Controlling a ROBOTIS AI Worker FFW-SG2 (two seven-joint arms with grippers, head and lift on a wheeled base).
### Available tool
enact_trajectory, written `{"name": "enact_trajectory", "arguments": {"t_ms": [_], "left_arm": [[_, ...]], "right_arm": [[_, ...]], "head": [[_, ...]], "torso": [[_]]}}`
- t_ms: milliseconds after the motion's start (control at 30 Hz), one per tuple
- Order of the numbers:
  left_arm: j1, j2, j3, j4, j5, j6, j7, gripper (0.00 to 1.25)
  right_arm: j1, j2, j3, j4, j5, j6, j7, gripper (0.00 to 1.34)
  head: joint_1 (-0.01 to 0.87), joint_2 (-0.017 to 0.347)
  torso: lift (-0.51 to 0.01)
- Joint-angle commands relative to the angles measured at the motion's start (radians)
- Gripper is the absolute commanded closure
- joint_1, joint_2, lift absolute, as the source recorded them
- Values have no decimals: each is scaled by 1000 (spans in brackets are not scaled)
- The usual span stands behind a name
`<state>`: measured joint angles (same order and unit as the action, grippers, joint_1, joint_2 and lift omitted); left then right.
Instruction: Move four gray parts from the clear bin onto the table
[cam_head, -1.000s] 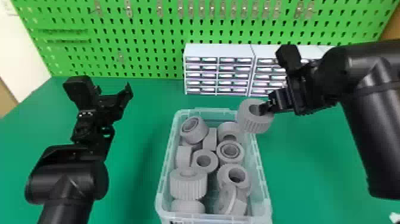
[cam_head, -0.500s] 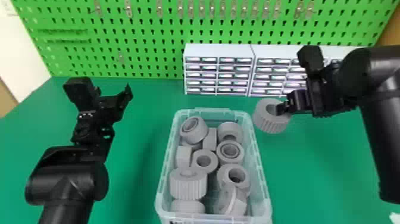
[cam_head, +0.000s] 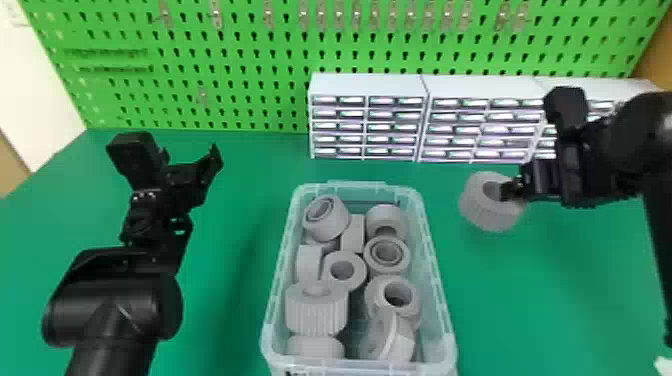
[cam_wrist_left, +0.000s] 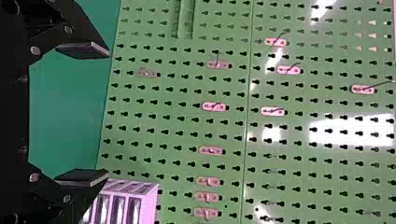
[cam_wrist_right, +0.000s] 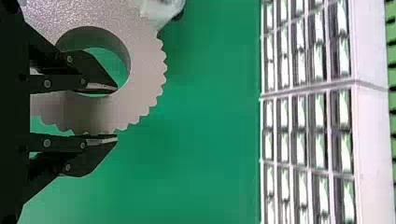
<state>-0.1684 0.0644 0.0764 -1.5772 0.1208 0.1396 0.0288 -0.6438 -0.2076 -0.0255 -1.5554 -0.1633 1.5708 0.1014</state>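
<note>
over the green table (cam_head: 530, 310), right of the clear bin's (cam_head: 442, 305) far end, a squat gray part (cam_head: 487, 215) is held by the right gripper (cam_head: 509, 192), bore up, axis roughly upright. in the right wrist view, its wall is seen pinched between bore and toothed rim; at left, the left gripper (cam_head: 212, 162) is spread wide.

Right end effector (cam_head: 511, 191) and gray part (cam_head: 487, 215) it grips have moved toward surface's (cam_head: 545, 300) right edge. Second ago, part overlapped clear bin's (cam_head: 357, 368) right rim near its far corner in head view; now gap shows between them. Part possibly slightly lower too, height hard to judge.
</note>
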Motion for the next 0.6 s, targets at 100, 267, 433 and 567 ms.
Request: {"name": "enact_trajectory", "arguments": {"t_ms": [100,267,433,567], "left_arm": [[-2,0,-6,3,0,0,5,349],[3,0,-10,5,-1,0,5,349],[6,0,-12,8,0,0,10,349],[7,0,-14,10,0,0,11,349]], "right_arm": [[36,-30,-71,0,33,1,0,932],[52,-38,-105,3,67,1,0,932],[75,-38,-133,35,85,1,0,932],[102,-38,-163,77,73,-43,1,932]], "head": [[693,72],[693,72],[693,72],[693,72]], "torso": [[-52],[-52],[-52],[-52]]}}
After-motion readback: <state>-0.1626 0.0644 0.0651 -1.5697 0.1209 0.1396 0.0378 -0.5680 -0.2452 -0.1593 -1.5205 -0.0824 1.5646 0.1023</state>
